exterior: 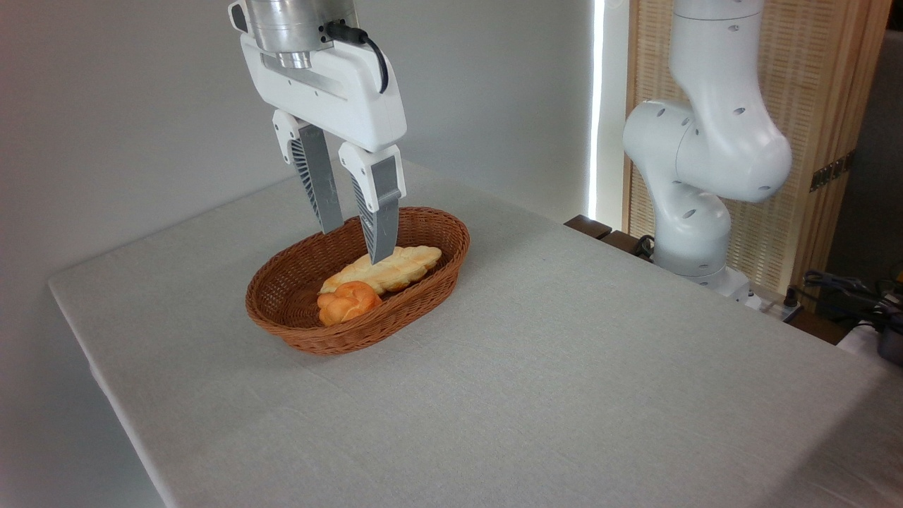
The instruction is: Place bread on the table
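The bread (pixel 346 301), a small round orange-golden knotted bun, lies in the near end of a brown oval wicker basket (pixel 300 336) on the table (pixel 564 367). A longer pale-yellow braided loaf (pixel 398 264) lies right behind the bun in the same basket. My gripper (pixel 355 245) hangs over the basket, fingers pointing down, open with nothing between them. Its fingertips are above and slightly behind the bun, and the right fingertip overlaps the loaf in the picture.
The light grey cloth covers the whole table, with bare surface in front of and to the right of the basket. The arm's white base (pixel 695 212) stands at the back right, beside cables (pixel 846 289) and a wooden screen.
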{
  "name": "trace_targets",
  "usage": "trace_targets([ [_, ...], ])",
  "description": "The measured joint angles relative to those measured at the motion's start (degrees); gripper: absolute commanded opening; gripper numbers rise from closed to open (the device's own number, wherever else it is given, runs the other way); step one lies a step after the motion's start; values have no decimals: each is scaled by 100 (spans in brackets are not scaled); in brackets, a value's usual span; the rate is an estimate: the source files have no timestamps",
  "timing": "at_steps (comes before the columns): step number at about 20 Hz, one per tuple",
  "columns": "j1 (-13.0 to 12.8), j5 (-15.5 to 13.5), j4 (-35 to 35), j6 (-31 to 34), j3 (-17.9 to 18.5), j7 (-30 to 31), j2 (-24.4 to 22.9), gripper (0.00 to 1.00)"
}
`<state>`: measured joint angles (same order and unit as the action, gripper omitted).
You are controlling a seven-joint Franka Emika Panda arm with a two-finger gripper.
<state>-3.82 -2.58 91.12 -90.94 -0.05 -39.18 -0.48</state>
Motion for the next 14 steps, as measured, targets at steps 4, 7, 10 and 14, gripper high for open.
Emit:
trace_targets([
  [4,0,0,59,4,1,0,-9,100],
  [7,0,0,105,4,1,0,-10,100],
  [10,0,0,119,4,1,0,-11,100],
  [14,0,0,136,4,-11,0,-14,100],
])
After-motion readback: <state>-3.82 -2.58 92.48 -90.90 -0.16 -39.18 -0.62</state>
